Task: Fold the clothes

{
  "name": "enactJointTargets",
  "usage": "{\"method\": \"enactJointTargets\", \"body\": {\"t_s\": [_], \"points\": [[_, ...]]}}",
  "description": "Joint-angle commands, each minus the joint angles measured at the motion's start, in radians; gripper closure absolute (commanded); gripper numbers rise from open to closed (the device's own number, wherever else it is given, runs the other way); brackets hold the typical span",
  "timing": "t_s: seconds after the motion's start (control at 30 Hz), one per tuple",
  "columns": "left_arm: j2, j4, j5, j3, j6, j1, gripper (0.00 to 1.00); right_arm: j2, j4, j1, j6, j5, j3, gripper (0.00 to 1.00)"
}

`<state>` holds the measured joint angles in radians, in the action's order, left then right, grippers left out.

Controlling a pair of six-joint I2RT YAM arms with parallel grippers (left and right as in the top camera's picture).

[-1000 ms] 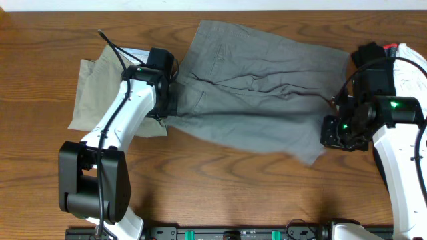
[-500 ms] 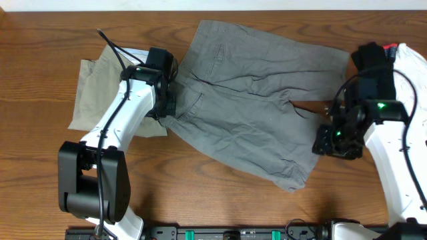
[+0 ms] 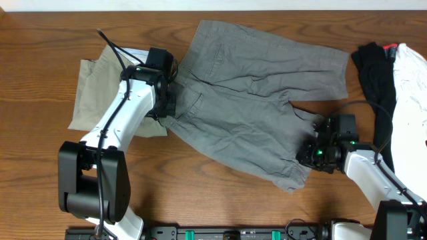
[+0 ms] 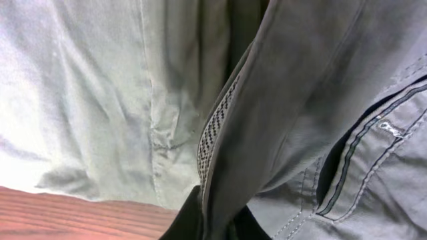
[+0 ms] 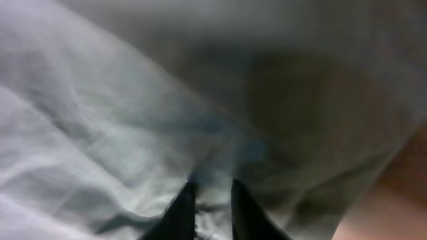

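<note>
The grey shorts (image 3: 253,100) lie spread across the middle of the table, one leg reaching the front right. My left gripper (image 3: 168,110) is shut on their waistband at the left end. In the left wrist view the waistband fold (image 4: 267,133), with its patterned lining, runs down between my left gripper (image 4: 217,228) fingers. My right gripper (image 3: 305,157) sits low at the hem of the front leg. In the right wrist view grey cloth (image 5: 133,100) fills the frame and my right gripper (image 5: 212,210) is closing on it. Khaki shorts (image 3: 97,90) lie under the left arm.
A black garment (image 3: 373,73) and a white garment (image 3: 410,87) are piled at the right edge of the table. Bare wood (image 3: 213,200) shows along the front and at the far left. The arm bases stand at the front edge.
The right arm moved forward and left, down to the front leg's hem, opening and closing again there. The shorts' stretched right side dropped flat. The left arm stayed put.
</note>
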<state>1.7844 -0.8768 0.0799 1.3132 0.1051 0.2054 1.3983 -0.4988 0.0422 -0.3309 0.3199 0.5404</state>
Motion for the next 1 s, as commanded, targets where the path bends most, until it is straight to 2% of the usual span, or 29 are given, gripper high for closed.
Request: {"method": "enactJointTargets", "body": {"t_s": [0.0, 0.13, 0.3, 0.4, 0.63, 0.7, 0.73, 0.8, 0.83, 0.97], "points": [[-0.004, -0.009, 0.018, 0.008, 0.002, -0.006, 0.87, 0.006, 0.055, 0.004, -0.111, -0.142, -0.045, 0.89], [-0.019, -0.016, 0.018, 0.008, 0.001, -0.006, 0.69, 0.030, 0.104, 0.020, -0.118, -0.301, -0.042, 0.90], [-0.055, -0.018, 0.018, 0.008, 0.002, -0.006, 0.50, 0.061, 0.124, 0.090, -0.117, -0.332, 0.015, 0.91], [-0.081, -0.017, 0.018, 0.008, 0.002, -0.006, 0.44, 0.076, 0.125, 0.131, -0.116, -0.331, 0.076, 0.91], [-0.107, -0.029, 0.002, 0.008, 0.002, -0.006, 0.41, 0.082, 0.093, 0.165, -0.044, -0.289, 0.259, 0.89], [-0.107, -0.044, -0.013, 0.008, 0.002, -0.006, 0.40, 0.081, 0.014, 0.168, -0.014, -0.247, 0.317, 0.81], [-0.107, -0.051, -0.016, 0.008, 0.002, -0.006, 0.40, 0.081, -0.029, 0.168, -0.006, -0.211, 0.341, 0.74], [-0.107, -0.066, -0.016, 0.008, 0.002, -0.006, 0.40, 0.081, -0.139, 0.168, 0.021, -0.106, 0.389, 0.52], [-0.108, -0.076, -0.016, 0.008, 0.002, -0.006, 0.40, 0.081, -0.208, 0.168, 0.042, -0.050, 0.412, 0.46], [-0.126, -0.100, -0.016, 0.008, 0.002, -0.006, 0.40, 0.081, -0.466, 0.167, 0.096, 0.075, 0.451, 0.42]]}}
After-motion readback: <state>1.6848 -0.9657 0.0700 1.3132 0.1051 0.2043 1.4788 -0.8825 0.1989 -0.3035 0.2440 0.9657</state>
